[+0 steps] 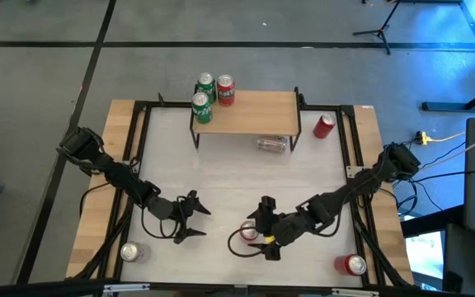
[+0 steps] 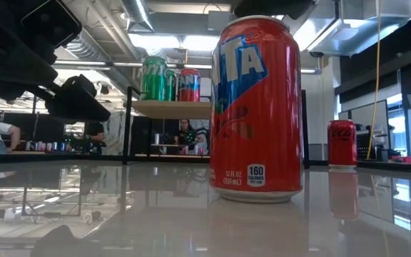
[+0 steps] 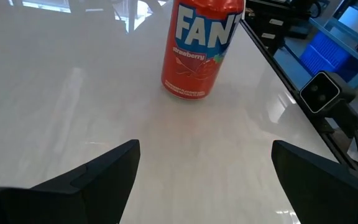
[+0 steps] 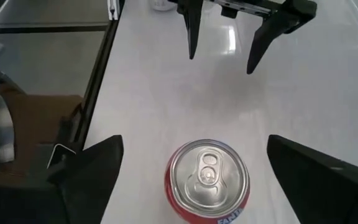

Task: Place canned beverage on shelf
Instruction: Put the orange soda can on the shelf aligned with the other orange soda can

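The Fanta can (image 4: 207,179) stands upright between the right gripper's (image 1: 264,232) wide, empty fingers; left gripper (image 1: 195,218) gapes empty. The low view shows its label.

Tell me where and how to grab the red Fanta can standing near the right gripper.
Grip the red Fanta can across its round side wall, mid-height, coming from above as the open right gripper sits now. It stands upright with bare table around it, so fingers can probably straddle it.
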Controlling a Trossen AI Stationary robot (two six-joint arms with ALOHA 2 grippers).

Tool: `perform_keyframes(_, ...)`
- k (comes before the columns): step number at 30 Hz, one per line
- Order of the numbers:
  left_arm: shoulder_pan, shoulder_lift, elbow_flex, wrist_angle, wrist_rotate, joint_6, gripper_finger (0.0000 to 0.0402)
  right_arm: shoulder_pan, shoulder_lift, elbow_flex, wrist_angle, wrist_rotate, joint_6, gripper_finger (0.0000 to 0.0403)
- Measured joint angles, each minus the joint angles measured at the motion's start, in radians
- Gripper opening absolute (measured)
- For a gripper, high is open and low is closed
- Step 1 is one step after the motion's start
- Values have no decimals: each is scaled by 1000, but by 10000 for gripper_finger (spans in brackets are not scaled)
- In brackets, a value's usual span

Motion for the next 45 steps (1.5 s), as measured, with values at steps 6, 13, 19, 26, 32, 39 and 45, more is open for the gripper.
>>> perform_keyframes(6,-1,0,0,0,0,0,355,1,0,0,1,4,6,374)
perform_keyframes(13,-1,0,0,-1,0,-3,355,0,44,0,-3,39,34,370)
perform_keyframes(19,-1,0,0,-2,0,-4,355,0,96,0,-2,70,37,370)
perform_keyframes(26,-1,0,0,-1,-7,-4,355,0,103,-1,-7,33,77,370)
perform_keyframes(32,-1,0,0,0,-10,-4,355,0,115,-1,-10,30,78,370)
perform_keyframes(39,1,0,0,3,-21,-4,355,0,166,-1,-7,2,78,369)
perform_keyframes(45,1,-1,0,6,-25,-4,355,0,168,-1,-12,7,77,368)
